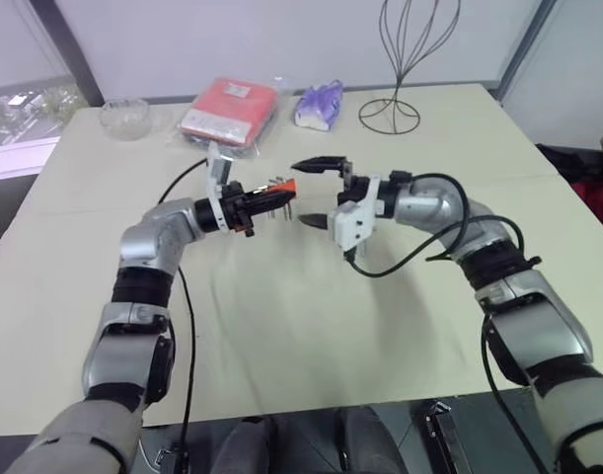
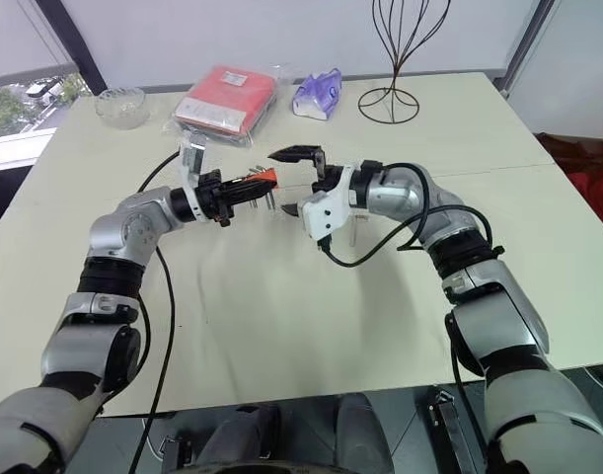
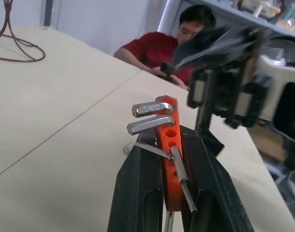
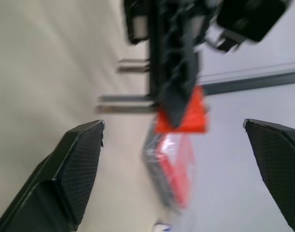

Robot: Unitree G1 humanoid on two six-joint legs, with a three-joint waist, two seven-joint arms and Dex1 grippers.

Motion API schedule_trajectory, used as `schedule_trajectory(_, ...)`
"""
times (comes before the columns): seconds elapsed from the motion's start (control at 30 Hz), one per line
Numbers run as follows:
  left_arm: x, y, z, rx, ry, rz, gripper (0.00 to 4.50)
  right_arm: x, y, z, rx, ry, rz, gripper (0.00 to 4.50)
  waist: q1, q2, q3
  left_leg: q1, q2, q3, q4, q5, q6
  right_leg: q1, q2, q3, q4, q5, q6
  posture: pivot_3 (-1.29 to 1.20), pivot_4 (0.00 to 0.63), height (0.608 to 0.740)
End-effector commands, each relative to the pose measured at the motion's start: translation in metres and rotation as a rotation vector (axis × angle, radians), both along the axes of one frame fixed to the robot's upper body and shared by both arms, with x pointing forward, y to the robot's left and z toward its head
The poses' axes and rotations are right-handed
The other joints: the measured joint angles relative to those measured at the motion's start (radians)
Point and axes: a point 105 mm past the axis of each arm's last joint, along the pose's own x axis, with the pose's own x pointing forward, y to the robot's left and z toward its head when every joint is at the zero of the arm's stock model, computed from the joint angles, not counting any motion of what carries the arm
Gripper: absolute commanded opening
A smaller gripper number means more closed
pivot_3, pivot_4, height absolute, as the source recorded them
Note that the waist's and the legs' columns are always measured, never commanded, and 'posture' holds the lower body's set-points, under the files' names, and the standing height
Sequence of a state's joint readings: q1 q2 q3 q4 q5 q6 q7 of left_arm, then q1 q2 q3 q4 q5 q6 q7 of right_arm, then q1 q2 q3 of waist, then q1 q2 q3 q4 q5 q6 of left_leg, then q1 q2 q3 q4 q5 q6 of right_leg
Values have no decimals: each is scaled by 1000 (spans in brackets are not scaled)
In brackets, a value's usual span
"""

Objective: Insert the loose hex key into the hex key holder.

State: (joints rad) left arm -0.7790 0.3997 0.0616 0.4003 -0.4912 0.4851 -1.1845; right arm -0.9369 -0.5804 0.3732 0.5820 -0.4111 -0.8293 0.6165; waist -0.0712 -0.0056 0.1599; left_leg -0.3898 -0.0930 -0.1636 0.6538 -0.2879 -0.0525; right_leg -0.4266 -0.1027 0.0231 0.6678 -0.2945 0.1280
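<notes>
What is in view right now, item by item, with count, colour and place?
Orange-red plastic hex key holder: one, clamped in the left gripper above the table, grey metal keys sticking out.
Flat red packet in clear wrap: one, far side of the table.
Purple-patterned soft pack: one, beside the red packet.
Clear glass bowl: one, far left corner.
Dark wire stand: one, far side, right of the purple pack.
Cream table: one, under everything.
Person in a red top: one, seated past the table edge.
Left gripper: black fingers, shut on the holder.
Right gripper: black fingers, open, facing the holder.
</notes>
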Motion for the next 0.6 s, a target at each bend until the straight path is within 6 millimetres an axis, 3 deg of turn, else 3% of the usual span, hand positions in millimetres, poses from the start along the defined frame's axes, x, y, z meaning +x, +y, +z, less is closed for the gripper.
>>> schedule_trajectory(0.03, -10, 2, 10, 69, -153, 39, 0, 6, -20, 27, 176, 15, -136, 4475, 1, 0, 0, 0, 0, 0, 0, 0, 0, 0, 0, 0, 0, 0, 0, 0, 150, 740)
schedule_trajectory(0.17, -18, 3, 0, 172, -262, 98, 0, 17, -52, 25, 510, 334, -419, 4475, 3, 0, 0, -1, 1, 0, 1, 0, 0, 0, 0, 0, 1, 0, 0, 0, 150, 740)
schedule_trajectory(0.27, -29, -1, -3, 170, -273, 117, 0, 10, -59, 13, 1005, 848, -563, 4475, 4, 0, -1, -1, 1, -1, 2, 0, 0, 1, 0, 0, 1, 0, 0, 0, 150, 740)
schedule_trajectory(0.3, -32, -3, -3, 162, -270, 119, 0, 6, -59, 7, 1063, 947, -606, 4475, 2, 0, -1, -1, 1, -1, 2, 0, 0, 1, 0, 0, 1, 0, -1, 0, 150, 740)
schedule_trajectory(0.4, -36, -9, -4, 124, -248, 132, 0, -2, -62, -15, 1069, 1031, -771, 4475, 12, 1, -1, -1, 1, -2, 3, 0, 0, 0, 0, 0, 3, 0, -1, 0, 150, 740)
schedule_trajectory(0.6, -39, -14, -4, 95, -228, 154, 0, -13, -59, -34, 1105, 1129, -916, 4475, 32, 1, -1, -2, -1, -1, 6, 0, 1, 1, -1, 1, 3, 0, -1, 0, 150, 740)
